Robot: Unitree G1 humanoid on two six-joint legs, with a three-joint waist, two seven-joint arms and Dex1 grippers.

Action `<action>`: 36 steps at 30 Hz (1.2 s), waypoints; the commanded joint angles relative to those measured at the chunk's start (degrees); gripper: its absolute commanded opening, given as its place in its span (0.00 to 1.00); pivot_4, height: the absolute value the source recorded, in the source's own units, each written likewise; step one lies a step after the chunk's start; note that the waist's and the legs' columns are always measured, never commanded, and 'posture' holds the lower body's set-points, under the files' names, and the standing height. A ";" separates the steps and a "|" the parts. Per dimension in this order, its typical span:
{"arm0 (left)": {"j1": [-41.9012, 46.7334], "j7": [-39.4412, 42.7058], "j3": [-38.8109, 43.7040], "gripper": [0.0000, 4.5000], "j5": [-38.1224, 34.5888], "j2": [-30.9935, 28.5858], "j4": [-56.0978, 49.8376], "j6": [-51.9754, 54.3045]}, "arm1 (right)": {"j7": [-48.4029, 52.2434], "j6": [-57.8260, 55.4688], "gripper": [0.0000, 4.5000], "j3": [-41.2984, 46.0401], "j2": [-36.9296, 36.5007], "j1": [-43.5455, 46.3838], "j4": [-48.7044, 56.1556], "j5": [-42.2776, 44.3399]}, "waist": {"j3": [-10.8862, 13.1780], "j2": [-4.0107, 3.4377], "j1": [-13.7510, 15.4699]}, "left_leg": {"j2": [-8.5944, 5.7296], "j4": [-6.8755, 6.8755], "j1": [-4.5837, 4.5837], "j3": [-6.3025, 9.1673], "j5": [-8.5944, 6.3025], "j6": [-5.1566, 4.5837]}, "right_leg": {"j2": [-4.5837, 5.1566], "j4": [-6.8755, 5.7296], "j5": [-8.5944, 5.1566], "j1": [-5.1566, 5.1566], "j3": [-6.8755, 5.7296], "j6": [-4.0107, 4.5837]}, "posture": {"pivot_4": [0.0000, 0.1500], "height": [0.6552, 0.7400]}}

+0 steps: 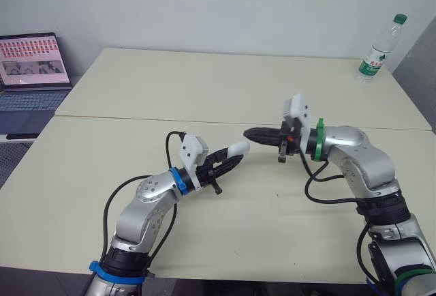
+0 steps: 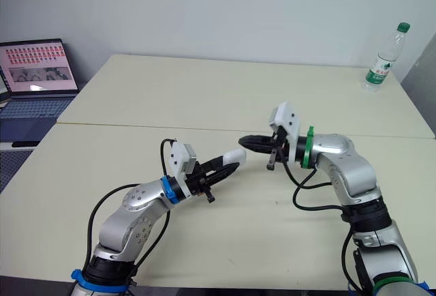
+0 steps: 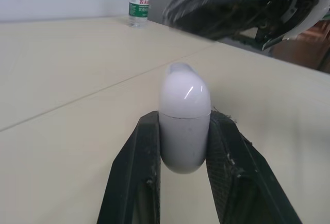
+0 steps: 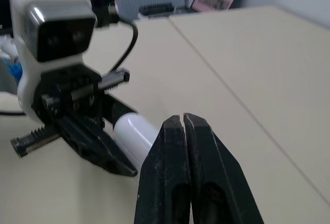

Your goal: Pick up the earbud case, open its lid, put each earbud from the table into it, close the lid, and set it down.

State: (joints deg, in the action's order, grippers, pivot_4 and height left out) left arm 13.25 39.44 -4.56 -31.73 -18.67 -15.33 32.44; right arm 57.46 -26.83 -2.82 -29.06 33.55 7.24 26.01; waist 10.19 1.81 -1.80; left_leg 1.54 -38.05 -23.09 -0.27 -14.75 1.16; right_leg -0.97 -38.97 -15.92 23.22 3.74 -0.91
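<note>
Table (image 1: pixel 204 84) lies beneath the earbud case (image 1: pixel 238 149), which hangs lifted above it. The left gripper (image 1: pixel 231 161) clamps the case's lower body, leaving the lid (image 3: pixel 184 92) end free; the right gripper (image 1: pixel 249 133), fingers pressed together and empty, sits just beside that lid, probably after closing it.

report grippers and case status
Left gripper shut on glossy white rounded earbud case, lid closed. Right gripper shut, just off the lid. Green-capped plastic bottle far off.
</note>
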 commanded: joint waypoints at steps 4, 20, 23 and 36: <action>2.21 -8.69 5.93 0.19 -16.67 2.17 -0.12 26.35 | 8.46 14.50 0.51 1.48 -4.37 -10.41 2.24 -1.60 | 0.00 0.01 0.05 | -0.01 -0.02 0.01 0.06 0.00 0.00 | 0.00 0.00 -0.01 -0.04 -0.05 -0.02 | 1.00 1.00; 4.80 -21.40 18.22 0.76 -21.58 0.15 7.21 50.38 | 7.70 18.84 1.00 -0.80 -3.91 -15.83 0.87 -3.88 | -0.07 -0.03 -0.70 | 0.10 -0.02 0.24 0.01 0.04 0.08 | -0.19 -0.14 0.00 -0.08 0.12 0.00 | 1.00 1.00; 1.03 -20.29 21.57 0.96 -23.74 -5.14 2.17 53.33 | 8.93 19.92 1.00 -1.00 -4.13 -15.12 -0.95 -4.08 | -0.08 -0.04 -1.14 | 0.13 0.04 0.34 0.02 0.06 0.12 | -0.24 -0.17 -0.01 -0.13 0.13 0.01 | 1.00 1.00; -12.39 11.01 23.36 0.99 -3.67 -32.76 -7.76 4.92 | 13.82 16.92 1.00 2.16 -9.85 -13.57 -4.02 -1.05 | 0.04 -0.12 -0.04 | 0.07 0.16 0.32 -0.14 0.15 0.28 | 0.00 -0.08 -0.24 -0.05 0.05 0.40 | 1.00 1.00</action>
State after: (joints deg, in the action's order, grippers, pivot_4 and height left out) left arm 1.24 48.30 18.29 -37.97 -50.66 -22.60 42.92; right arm 71.09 -9.53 -2.84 -37.82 19.28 2.21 23.78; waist 10.23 1.68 -1.84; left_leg 1.59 -37.89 -22.79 -0.47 -14.61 1.43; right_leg -0.93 -39.01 -16.14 23.18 3.82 -0.54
